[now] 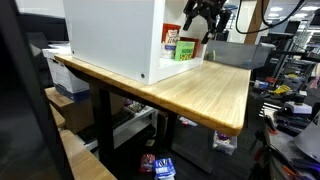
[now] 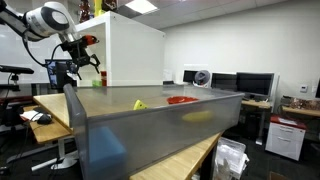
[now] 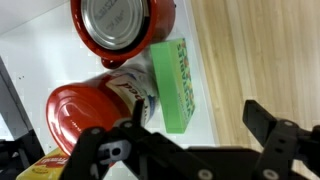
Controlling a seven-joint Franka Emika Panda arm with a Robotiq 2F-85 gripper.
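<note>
My gripper [image 3: 196, 110] is open with nothing between its fingers and hovers above the open front of a white cabinet [image 1: 110, 40]. Just below it in the wrist view a green box [image 3: 172, 85] stands on the white shelf floor, close to the left finger [image 3: 135, 112]. A red pot with a metal-topped can inside sits beyond the box, and a red can with a label [image 3: 85, 112] lies beside it. In both exterior views the gripper [image 1: 205, 15] [image 2: 85, 55] hangs above the green box [image 1: 184, 50] and a red can [image 1: 172, 35].
The cabinet stands on a wooden table [image 1: 215, 95], whose bare top reaches right of the box [image 3: 260, 50]. A large grey bin [image 2: 150, 125] fills the foreground of an exterior view. Something yellow [image 3: 45, 170] lies at the shelf's left. Desks and monitors [image 2: 255, 85] stand behind.
</note>
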